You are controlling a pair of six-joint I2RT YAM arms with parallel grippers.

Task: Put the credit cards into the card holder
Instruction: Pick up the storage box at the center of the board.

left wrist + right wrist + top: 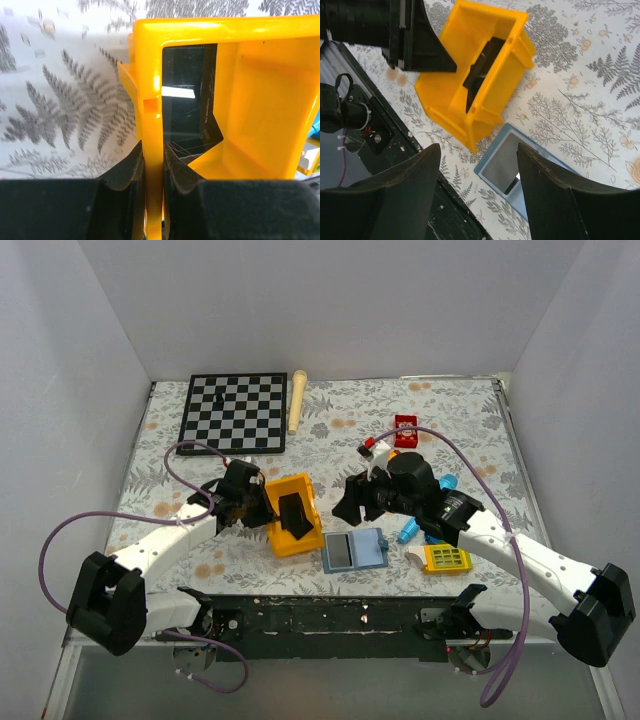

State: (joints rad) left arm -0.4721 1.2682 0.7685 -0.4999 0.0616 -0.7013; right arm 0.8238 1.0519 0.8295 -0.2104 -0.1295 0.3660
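Shows the left arm [160,535] reaching in from the 7 o'clock corner of the fern-printed table [150,455], forearm low and nearly level. Shows the left end effector [152,152] clamped on the left wall of a yellow bin [298,543], with one finger [125,175] outside that wall and the other inside, both pressed against it.

Shows the right arm [520,555] coming in from 5 o'clock with the wrist bent downward. Shows the right end effector [479,150] spread wide and holding nothing, hanging above the table at 3 o'clock of the bin and 12 o'clock of the card holder [355,550].

Places the credit cards [293,515] inside the bin, lying broad face up on its floor near the middle. Sets their long axis at roughly 11 to 5 o'clock in the top view. Cannot separate one card from two overlapped.

Places the card holder open and flat on the table at 4 o'clock of the bin, apart from it, with the long axis near 9 to 3 o'clock, the fold near 12 to 6, and the pale grey inner face up.

Reveals a line of fine pale print along one card edge in the left wrist view, too small to read.

Also includes a chessboard [233,412] at 11 o'clock, a red box [406,427] at 1 o'clock and a blue tube [410,530] beneath the right forearm.
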